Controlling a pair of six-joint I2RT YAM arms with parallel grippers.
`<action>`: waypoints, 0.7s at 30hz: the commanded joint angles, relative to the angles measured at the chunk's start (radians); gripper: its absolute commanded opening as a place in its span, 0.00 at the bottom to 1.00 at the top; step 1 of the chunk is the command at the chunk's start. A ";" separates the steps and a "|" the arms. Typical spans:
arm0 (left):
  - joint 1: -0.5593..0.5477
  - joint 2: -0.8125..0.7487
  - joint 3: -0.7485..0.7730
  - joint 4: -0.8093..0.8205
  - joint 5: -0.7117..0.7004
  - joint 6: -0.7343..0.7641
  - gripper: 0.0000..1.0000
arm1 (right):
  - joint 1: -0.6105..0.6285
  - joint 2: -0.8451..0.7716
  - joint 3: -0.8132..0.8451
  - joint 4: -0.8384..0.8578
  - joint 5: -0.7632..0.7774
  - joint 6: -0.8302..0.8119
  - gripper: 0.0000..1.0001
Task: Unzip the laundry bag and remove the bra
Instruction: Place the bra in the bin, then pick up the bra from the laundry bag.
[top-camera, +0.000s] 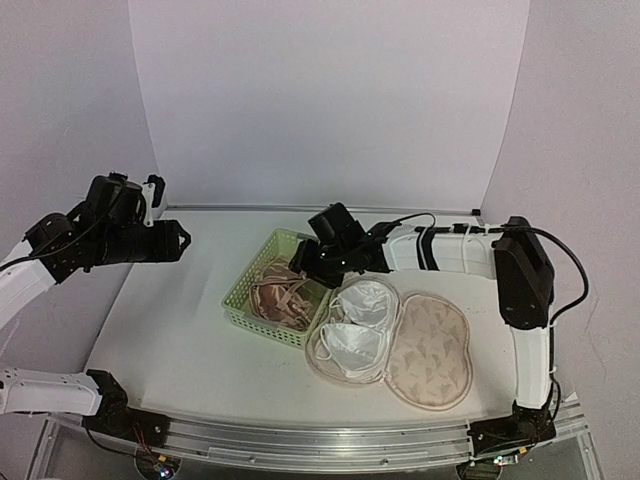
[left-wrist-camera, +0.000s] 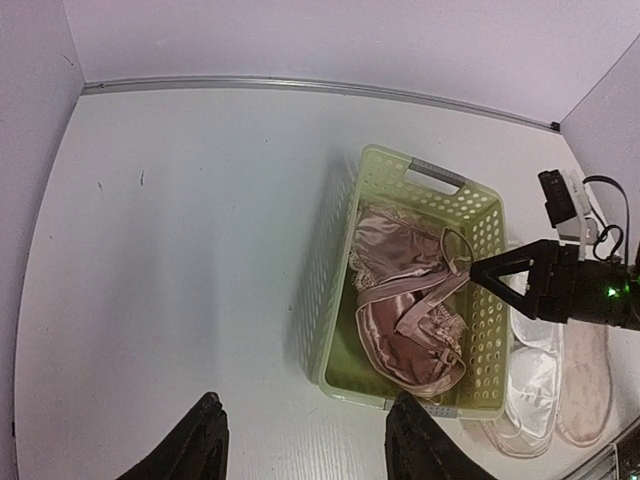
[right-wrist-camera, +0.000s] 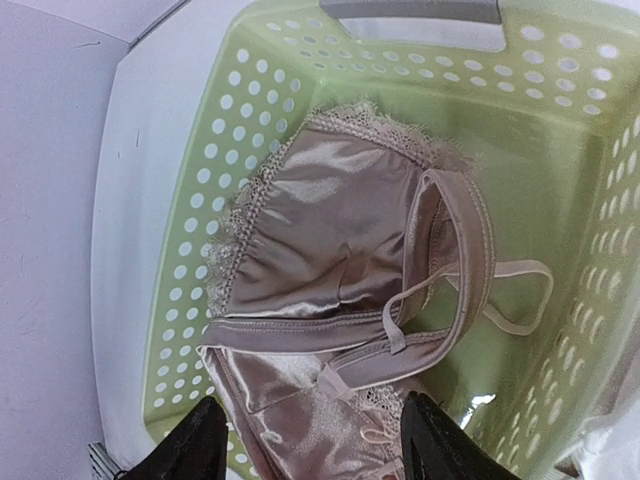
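Observation:
The laundry bag (top-camera: 432, 348) lies unzipped and spread flat on the table, with its patterned beige-pink half on the right and a white bra in its left half (top-camera: 355, 322). It also shows in the left wrist view (left-wrist-camera: 545, 390). The pink satin bra (top-camera: 283, 298) lies crumpled in the light green basket (top-camera: 237, 300), as both wrist views show (left-wrist-camera: 410, 310) (right-wrist-camera: 330, 250). My right gripper (top-camera: 308, 262) hovers over the basket with its jaws open and empty above the bra (right-wrist-camera: 315, 440). My left gripper (top-camera: 180, 242) is open and empty, raised over the table's left side (left-wrist-camera: 310, 445).
The basket (left-wrist-camera: 335, 250) stands just left of the laundry bag, touching it, and a grey handle (right-wrist-camera: 410, 10) marks its far end. White walls close in the left, back and right. The right arm's cables (top-camera: 450, 232) run along the back right.

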 joint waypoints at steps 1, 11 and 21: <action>-0.004 0.016 0.042 0.055 0.020 -0.005 0.54 | -0.002 -0.158 -0.037 -0.035 0.038 -0.060 0.61; -0.004 0.057 0.053 0.078 0.034 -0.018 0.54 | -0.002 -0.468 -0.385 -0.035 0.115 -0.136 0.66; -0.004 0.135 0.066 0.128 0.073 -0.027 0.54 | -0.044 -0.744 -0.702 -0.036 0.117 -0.098 0.68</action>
